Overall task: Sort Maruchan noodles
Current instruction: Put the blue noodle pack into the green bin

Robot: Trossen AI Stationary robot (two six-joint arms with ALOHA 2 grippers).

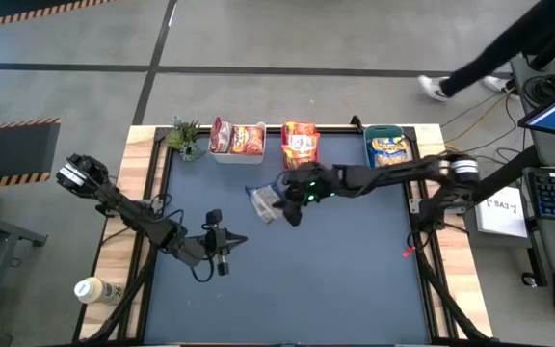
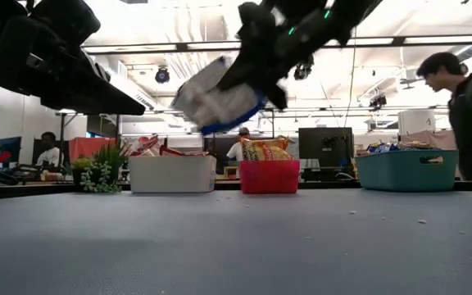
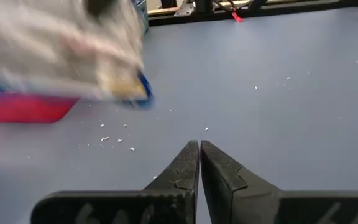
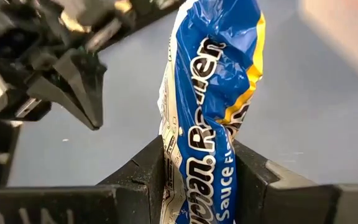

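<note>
Here we see the right gripper (image 1: 279, 200) stretched mid-table, clamping a blue-yellow noodle packet (image 4: 213, 93) aloft; left gripper (image 3: 199, 163) closed, low.

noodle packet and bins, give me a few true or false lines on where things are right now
1. The right gripper holds a blue packet. True.
2. That packet lies flat on the table. False: it is lifted clear of it.
3. The left gripper is open. False: it is shut and holds nothing.
4. The teal bin already has packets in it. True.
5. The pink bin is empty. False: it holds orange packets.
</note>
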